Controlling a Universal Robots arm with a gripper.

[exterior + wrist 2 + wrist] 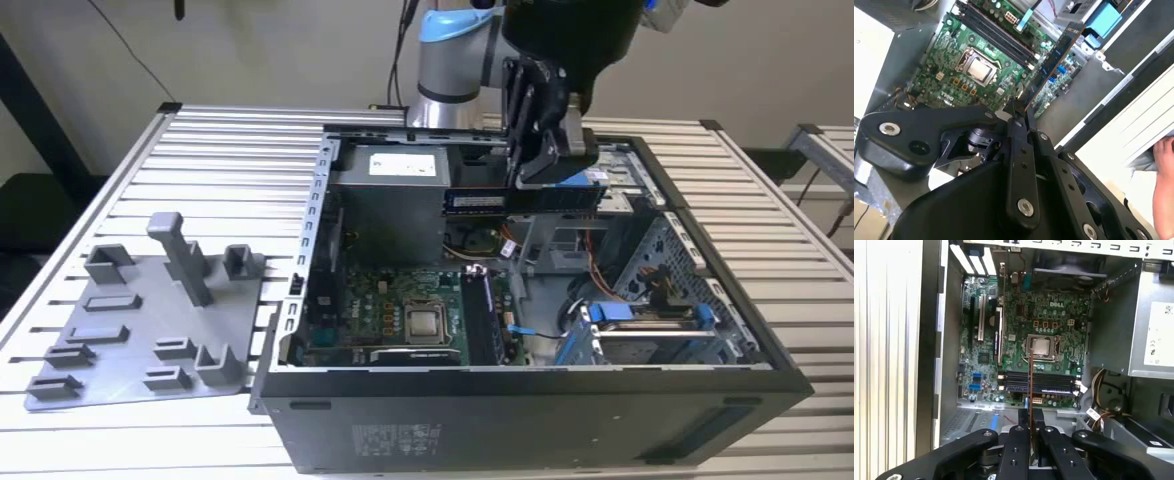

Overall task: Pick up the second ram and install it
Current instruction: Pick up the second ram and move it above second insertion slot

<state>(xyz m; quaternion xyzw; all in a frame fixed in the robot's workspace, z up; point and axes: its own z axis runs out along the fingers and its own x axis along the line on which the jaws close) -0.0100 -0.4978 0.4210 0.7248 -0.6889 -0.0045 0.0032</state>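
Exterior view, left to right: grey plastic holder tray with upright posts (134,330) on the slatted metal table (240,140), then the open black computer case (534,410). Black gripper (550,176) hangs over the case's far side, fingers closed tight on the second ram (481,203), a long thin dark board with a white label, held clear above the green motherboard (387,300). Stick's long axis runs across the view. The dark memory slots (478,315) lie lower, running toward the camera. Judged crosswise to each other.

Dark second ram (481,203), green motherboard (1019,347), grey tray (134,330).
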